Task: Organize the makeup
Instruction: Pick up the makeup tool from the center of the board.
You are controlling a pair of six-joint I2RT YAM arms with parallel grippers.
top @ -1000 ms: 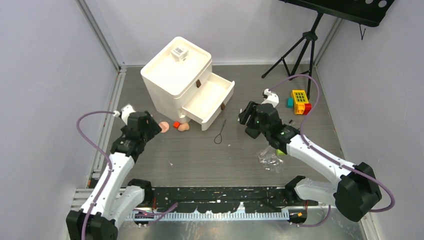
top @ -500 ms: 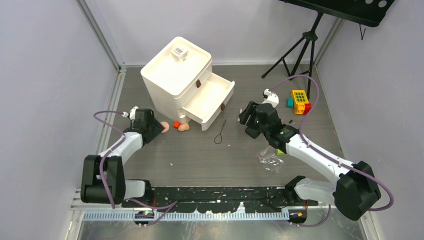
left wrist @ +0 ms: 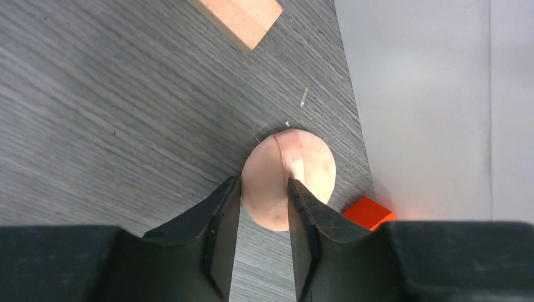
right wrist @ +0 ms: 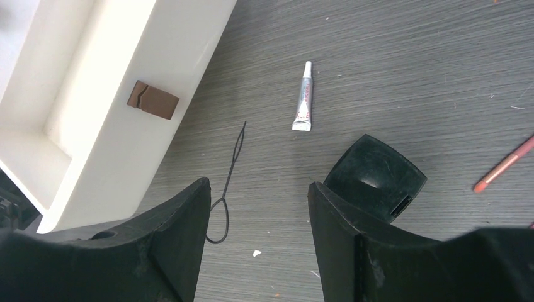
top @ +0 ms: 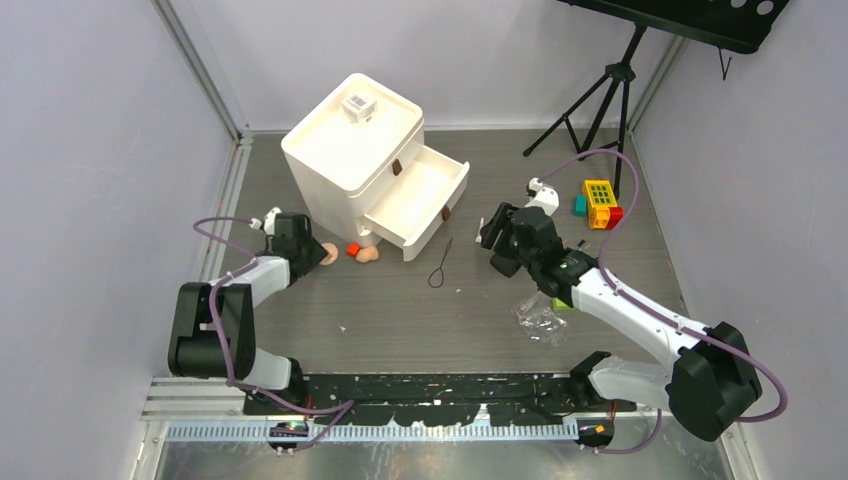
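Note:
The pink round puff lies flat on the table beside the white drawer unit. My left gripper is low over it with narrowed jaws. The puff's left half sits between the fingertips and the right fingertip overlaps its middle. In the top view the left gripper touches the puff. My right gripper is open and empty above the table, with a black compact by its right finger. A white tube, a red pencil and a thin black loop tool lie ahead.
A small red cube and a peach sponge lie right of the puff. The unit's lower drawer stands open. A clear barcoded box sits on top. Toy blocks, a tripod and crumpled clear plastic are on the right.
My left arm has dropped low and reached right to the puff, and its jaws have narrowed around it. The right arm has stayed still.

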